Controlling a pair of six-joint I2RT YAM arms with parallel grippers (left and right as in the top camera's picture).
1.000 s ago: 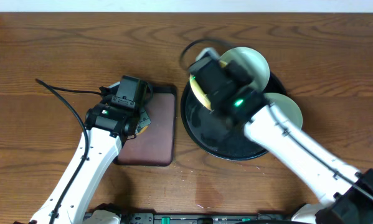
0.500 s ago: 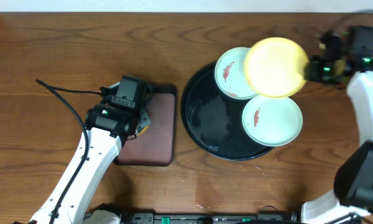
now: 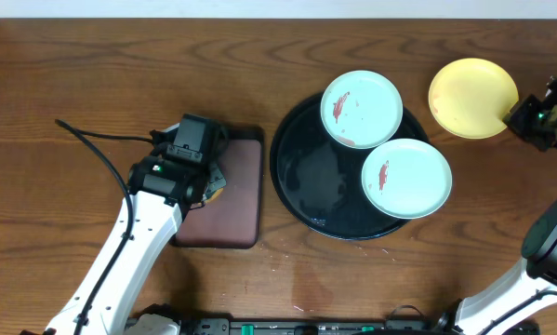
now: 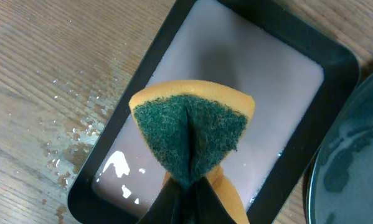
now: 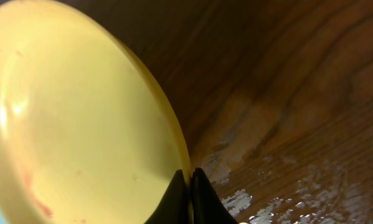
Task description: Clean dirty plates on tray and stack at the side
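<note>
Two smeared plates sit on the black tray point(image 3: 315, 181): the far mint plate point(image 3: 362, 109) overhangs its far rim, the near mint plate point(image 3: 407, 178) its right rim. My right fingers point(image 5: 187, 194) pinch the rim of the yellow plate point(image 5: 80, 124) near the far right corner of the surface point(image 3: 73, 56), bare wood around it. My left fingers point(image 4: 181, 200) clamp a sponge point(image 4: 189, 127) over the maroon tray point(image 4: 248, 81).
</note>
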